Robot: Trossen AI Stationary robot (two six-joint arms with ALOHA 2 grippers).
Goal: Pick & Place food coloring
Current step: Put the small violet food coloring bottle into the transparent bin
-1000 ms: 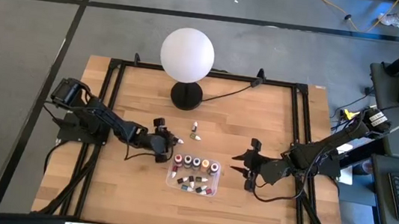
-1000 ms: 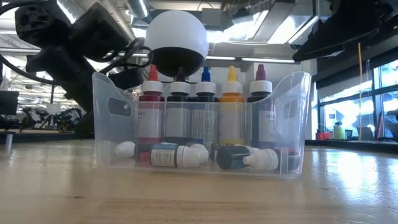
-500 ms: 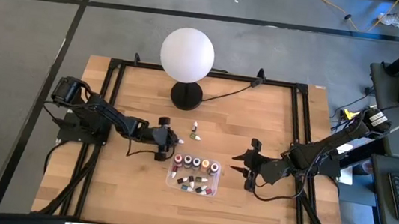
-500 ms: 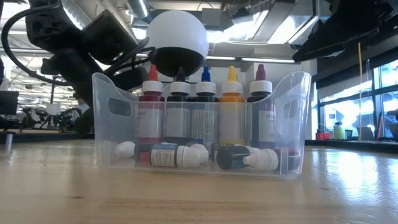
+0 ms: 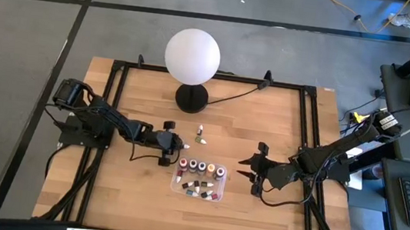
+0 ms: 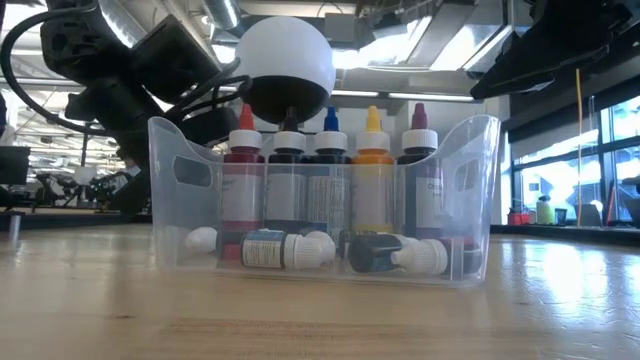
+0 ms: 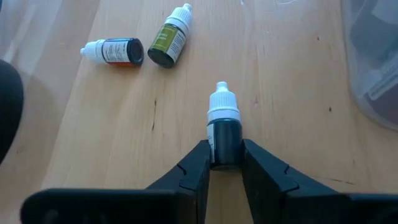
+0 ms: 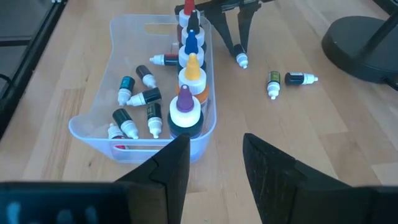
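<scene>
At ten o'clock of the tray (image 5: pixel 217 188), our left gripper (image 7: pixel 225 163) pinches a dark bottle (image 7: pixel 223 133). Two bottles (image 5: pixel 200 135) wait at twelve; we see many already inside. Right gripper (image 8: pixel 214 144) idles, parted, empty.

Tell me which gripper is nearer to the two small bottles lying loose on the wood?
Left. The left gripper sits just beside the two loose bottles, gripping a third bottle; the right gripper waits beyond the clear tray.
</scene>
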